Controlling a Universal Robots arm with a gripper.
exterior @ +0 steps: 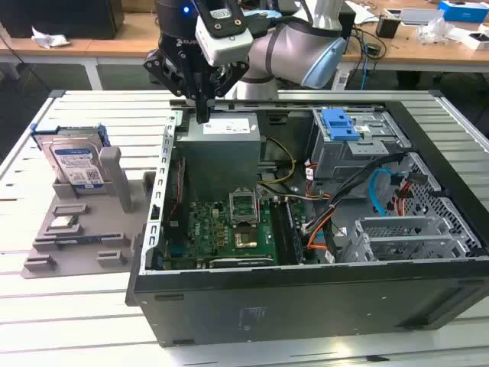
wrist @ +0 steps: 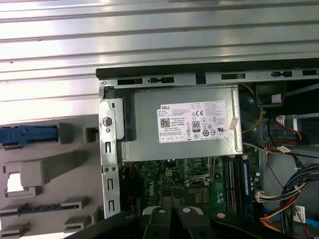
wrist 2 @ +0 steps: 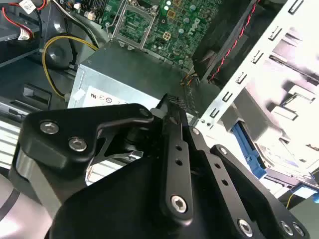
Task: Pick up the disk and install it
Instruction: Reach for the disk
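Your fingers [exterior: 202, 109] are pressed together, holding nothing, just above the grey box [exterior: 221, 153] in the case [exterior: 306, 306]; the disk [exterior: 76, 162] stands in the holder [exterior: 76, 246] on the tabletop [exterior: 61, 310].

Exterior view: raised, set back, facing the case [exterior: 306, 306]. First wrist view: straight down from above the jaws; second wrist view: close behind them. Both wrist views share the power supply [wrist 2: 129, 69] [wrist: 149, 144].

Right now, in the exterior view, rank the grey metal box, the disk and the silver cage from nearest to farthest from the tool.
1. Grey metal box: just below the tool, inside the case.
2. Disk: outside the case, standing on the fixture at the exterior view's left.
3. Silver cage: inside the case, at the exterior view's lower right.
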